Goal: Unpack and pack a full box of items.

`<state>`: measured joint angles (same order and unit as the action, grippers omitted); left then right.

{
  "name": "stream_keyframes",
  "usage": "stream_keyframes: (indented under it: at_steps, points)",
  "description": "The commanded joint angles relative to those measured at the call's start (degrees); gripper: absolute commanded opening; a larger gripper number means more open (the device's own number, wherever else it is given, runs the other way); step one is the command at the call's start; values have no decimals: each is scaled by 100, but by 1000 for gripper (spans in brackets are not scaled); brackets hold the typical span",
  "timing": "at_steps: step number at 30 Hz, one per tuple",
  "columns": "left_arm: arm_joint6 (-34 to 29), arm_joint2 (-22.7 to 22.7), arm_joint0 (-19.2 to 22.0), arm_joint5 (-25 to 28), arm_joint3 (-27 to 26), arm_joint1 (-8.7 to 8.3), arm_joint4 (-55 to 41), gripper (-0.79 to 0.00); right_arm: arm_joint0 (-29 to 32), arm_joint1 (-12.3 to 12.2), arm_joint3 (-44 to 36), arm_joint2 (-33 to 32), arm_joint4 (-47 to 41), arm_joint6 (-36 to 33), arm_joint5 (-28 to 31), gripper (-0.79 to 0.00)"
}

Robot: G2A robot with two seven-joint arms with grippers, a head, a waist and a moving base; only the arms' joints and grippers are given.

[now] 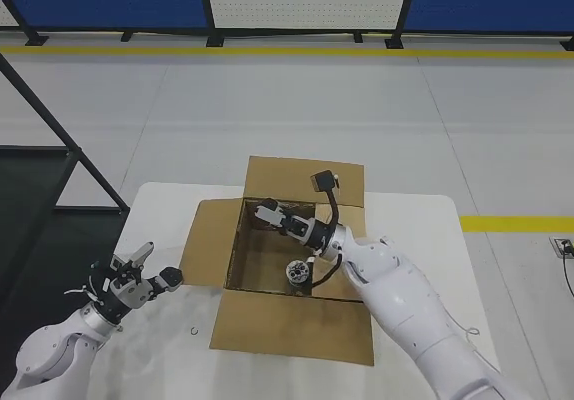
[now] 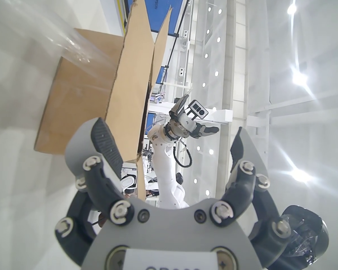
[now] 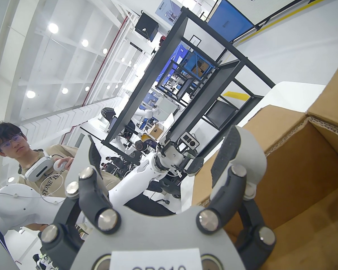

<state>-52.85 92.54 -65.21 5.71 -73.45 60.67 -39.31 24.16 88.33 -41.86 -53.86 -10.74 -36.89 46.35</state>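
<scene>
An open cardboard box [image 1: 292,330] stands in the middle of the white table [image 1: 422,225] with all flaps folded out. Inside it, near the front wall, lies a round metallic item [image 1: 297,272]. My right gripper [image 1: 267,213] is over the box's back left corner, open and empty. In the right wrist view the right gripper [image 3: 160,153] is level with the box wall [image 3: 298,155]. My left gripper [image 1: 157,262] hovers open over the table left of the box. The left wrist view shows the left gripper [image 2: 174,147] holding nothing, facing a box flap [image 2: 129,85].
A small ring [image 1: 195,332] lies on the table in front of the box's left corner. A black metal frame [image 1: 27,150] stands off the table's left side. Clear plastic film [image 2: 31,20] hangs near the left gripper.
</scene>
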Motion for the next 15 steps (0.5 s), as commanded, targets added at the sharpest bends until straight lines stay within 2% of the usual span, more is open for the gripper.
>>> stream_keyframes:
  at_steps: [1,15]
  points:
    - [-6,-4,5,2,11,-3,10,0,80,-43,-139,-80,21,-32,-80,0]
    - [-220,40,-35,105,-111,-38,41,0,376,-199,-584,-413,34,-190,-416,0]
